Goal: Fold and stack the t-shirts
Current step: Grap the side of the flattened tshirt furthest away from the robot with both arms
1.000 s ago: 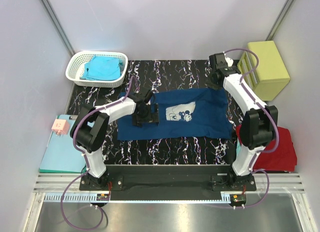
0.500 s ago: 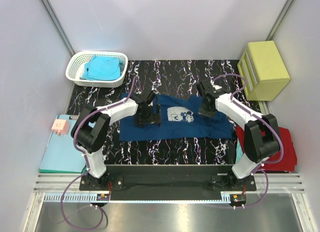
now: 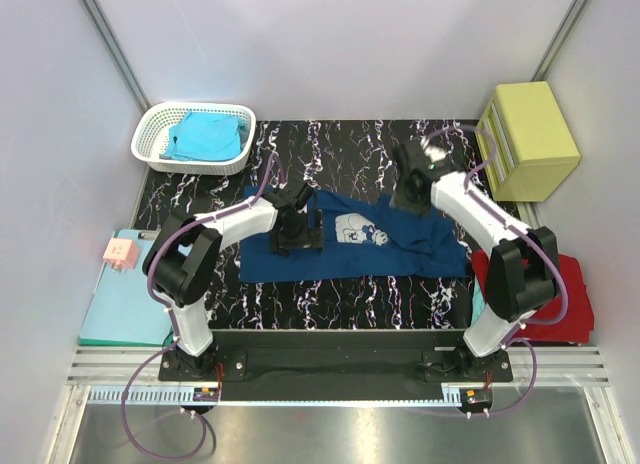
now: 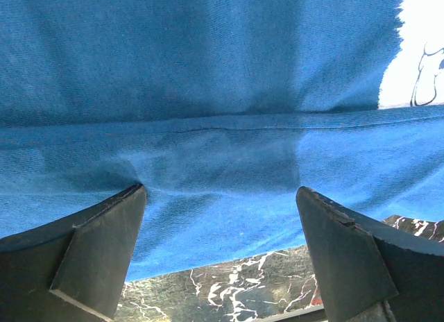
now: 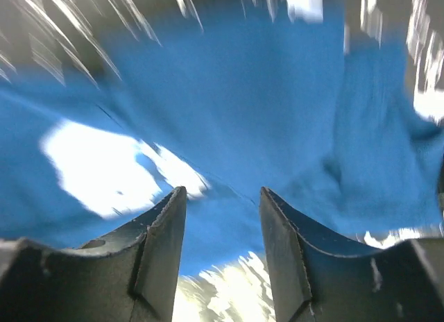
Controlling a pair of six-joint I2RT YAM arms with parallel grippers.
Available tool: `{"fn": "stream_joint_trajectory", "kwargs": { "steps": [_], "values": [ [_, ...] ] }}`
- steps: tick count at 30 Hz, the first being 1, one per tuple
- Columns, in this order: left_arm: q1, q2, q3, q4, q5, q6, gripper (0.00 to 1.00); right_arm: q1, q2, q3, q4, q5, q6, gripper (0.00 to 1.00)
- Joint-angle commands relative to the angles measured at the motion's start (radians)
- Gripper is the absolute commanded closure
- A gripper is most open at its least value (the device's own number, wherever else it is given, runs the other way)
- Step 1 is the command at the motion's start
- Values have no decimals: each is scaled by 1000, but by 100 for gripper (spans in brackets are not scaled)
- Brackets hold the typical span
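The navy blue t-shirt (image 3: pixel 375 246) lies flat on the black marbled table (image 3: pixel 330 149), its pale mouse print (image 3: pixel 358 230) facing up. My left gripper (image 3: pixel 297 231) rests on the shirt's left part, wide open; in the left wrist view its fingertips (image 4: pixel 132 197) touch the navy cloth (image 4: pixel 208 93) near a hem, with nothing between them (image 4: pixel 218 190). My right gripper (image 3: pixel 412 190) hovers over the shirt's upper right edge. In the blurred right wrist view its jaws (image 5: pixel 222 193) stand apart and empty above the navy fabric (image 5: pixel 243 107). A turquoise t-shirt (image 3: pixel 205 134) and a red one (image 3: pixel 562 296) lie apart.
The turquoise shirt fills a white basket (image 3: pixel 150 146) at the back left. A yellow-green box (image 3: pixel 530 136) stands at the back right. A teal clipboard (image 3: pixel 122 309) carrying a small pink block (image 3: pixel 120 251) lies off the table's left side. The red shirt sits beside the right arm's base.
My right gripper came in from the back right corner onto the shirt's upper right part, then opened and drew back a little. The shirt's right side is now narrower. The left gripper barely moved.
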Motion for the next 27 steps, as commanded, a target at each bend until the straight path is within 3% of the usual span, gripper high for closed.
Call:
{"fn": "stream_joint_trajectory", "kwargs": {
  "steps": [1, 11, 21, 27],
  "values": [
    [-20, 26, -20, 19, 42, -29, 1, -139, 79, 243, 29, 9, -45, 46],
    [-20, 25, -31, 10, 33, -14, 1, -197, 363, 391, 38, -82, -66, 53],
    [-20, 60, -5, 10, 48, -2, 1, -194, 401, 362, 72, -100, -74, 55],
    [-20, 75, 17, 0, 51, 2, 1, -195, 415, 353, 75, -111, -73, 64]
  ]
}}
